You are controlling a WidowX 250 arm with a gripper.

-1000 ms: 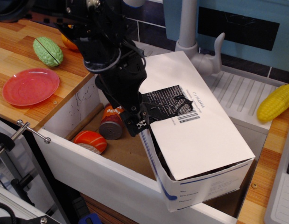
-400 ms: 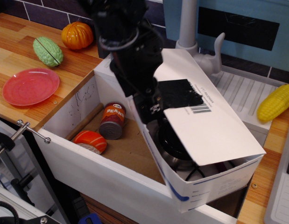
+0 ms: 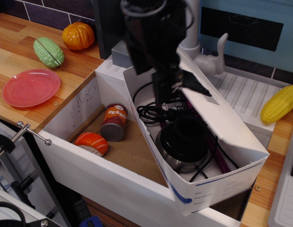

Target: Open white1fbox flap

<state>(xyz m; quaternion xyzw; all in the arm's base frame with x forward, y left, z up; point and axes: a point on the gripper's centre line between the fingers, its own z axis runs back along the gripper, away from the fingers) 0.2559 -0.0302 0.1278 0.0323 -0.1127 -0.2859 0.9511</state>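
The white1fbox point(image 3: 217, 189) stands tilted in the right part of a white-walled bin, its blue curved mark on the near end panel. It is open on top and shows black cables, a round black object point(image 3: 184, 137) and a purple stick. The flap point(image 3: 226, 123) is raised and leans toward the right, far side, with its black tape patch point(image 3: 194, 88) at the upper edge. My black gripper point(image 3: 173, 90) hangs over the box's far end at that taped edge and pushes the flap open from its inner side. Its fingertips are blurred.
The white-walled bin point(image 3: 89, 165) with a brown floor also holds a beans can point(image 3: 113, 122) and an orange-red item point(image 3: 92, 143). On the wooden counter to the left are a red plate point(image 3: 30, 87), a green gourd point(image 3: 48, 51) and a pumpkin point(image 3: 78, 35). A grey faucet point(image 3: 198, 33) stands behind, with a corn cob point(image 3: 279, 104) at right.
The gripper has moved up and to the right, taking the flap's edge with it. The flap has swung from lying flat on the box to standing raised, and the contents now show.
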